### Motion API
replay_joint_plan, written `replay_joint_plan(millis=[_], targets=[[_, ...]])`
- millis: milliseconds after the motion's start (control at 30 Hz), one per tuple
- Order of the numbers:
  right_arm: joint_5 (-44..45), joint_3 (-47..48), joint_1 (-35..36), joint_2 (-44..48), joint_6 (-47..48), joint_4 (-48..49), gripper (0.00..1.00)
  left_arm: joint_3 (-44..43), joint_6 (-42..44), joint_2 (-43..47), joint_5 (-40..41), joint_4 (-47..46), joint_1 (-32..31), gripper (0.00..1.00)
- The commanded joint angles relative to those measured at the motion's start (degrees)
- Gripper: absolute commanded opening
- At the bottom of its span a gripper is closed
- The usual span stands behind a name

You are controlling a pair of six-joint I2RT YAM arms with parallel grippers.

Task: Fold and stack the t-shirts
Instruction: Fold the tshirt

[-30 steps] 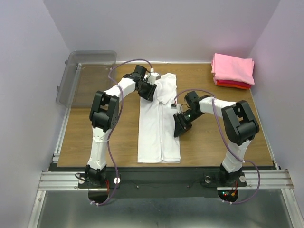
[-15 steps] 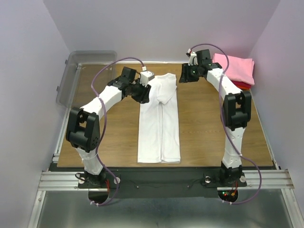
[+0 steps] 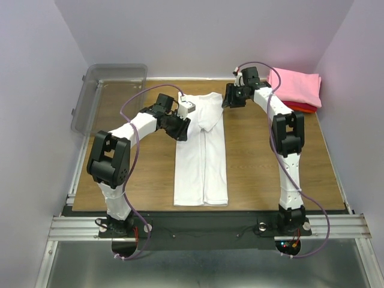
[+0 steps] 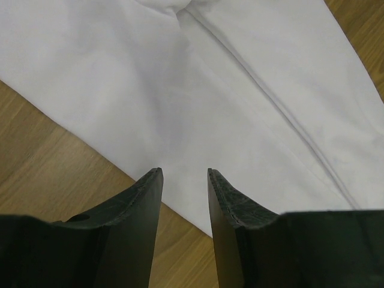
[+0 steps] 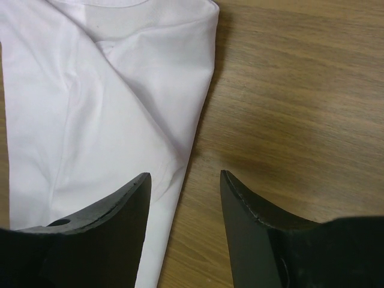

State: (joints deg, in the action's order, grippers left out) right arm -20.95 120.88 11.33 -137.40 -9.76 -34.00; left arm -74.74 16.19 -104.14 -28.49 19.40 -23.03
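Observation:
The white t-shirt (image 3: 201,150) lies flat in the middle of the table, folded lengthwise into a long strip, collar at the far end. My left gripper (image 3: 182,127) is open and empty at its upper left edge; in the left wrist view the gripper (image 4: 184,173) hovers over the cloth edge (image 4: 198,90). My right gripper (image 3: 228,99) is open and empty at the shirt's far right corner; in the right wrist view the gripper (image 5: 185,175) straddles the shirt's edge (image 5: 120,114). The pink t-shirt (image 3: 294,86) lies folded on the red t-shirt (image 3: 300,107) at the far right.
A clear grey plastic bin (image 3: 109,96) stands at the far left corner. The wooden table (image 3: 258,168) has metal rails along its left and near edges. Pale lavender walls close in the back and sides.
My right arm swung from the middle of the table up to the shirt's far right corner. My left arm drew back from the collar down along the shirt's upper left edge.

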Motion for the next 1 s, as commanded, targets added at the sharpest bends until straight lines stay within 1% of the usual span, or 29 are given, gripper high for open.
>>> replay_joint_plan(millis=[0,300,400,533,700,767,800,933,967], targets=[[-2.7,3.0,0.3,-1.1,-1.3,1.5,0.56,-0.1,0.7,-0.6,-1.5,-1.2,0.3,0.48],[-4.2,4.1,0.3,-3.6,-2.1,1.8,0.55,0.4,0.6,-1.5,-1.4,-1.3,0.2,0.48],[-5.0,4.5,0.2,-4.2,-2.1,1.9,0.53,0.6,0.7,-1.8,-1.0,-1.3,0.2,0.48],[-6.0,4.5,0.2,-4.0,-2.3,1.9,0.42,0.7,0.7,-2.2,-1.1,-1.5,0.2,0.48],[-6.3,4.7,0.2,-3.5,-2.3,2.1,0.42,0.5,0.3,-2.7,-1.7,-1.6,0.2,0.48],[-6.6,5.1,0.3,-3.5,-2.2,2.1,0.40,0.5,0.4,-2.7,-1.7,-1.6,0.2,0.48],[-6.8,5.1,0.3,-3.4,-2.2,2.1,0.38,0.5,0.3,-2.7,-1.7,-1.6,0.2,0.48],[-8.3,5.4,0.3,-2.8,-1.9,2.3,0.25,0.6,0.4,-2.7,-1.4,-1.7,0.2,0.48],[-8.5,5.2,0.4,-2.5,-1.6,2.3,0.24,0.7,0.4,-2.7,-1.4,-1.7,0.2,0.48]])
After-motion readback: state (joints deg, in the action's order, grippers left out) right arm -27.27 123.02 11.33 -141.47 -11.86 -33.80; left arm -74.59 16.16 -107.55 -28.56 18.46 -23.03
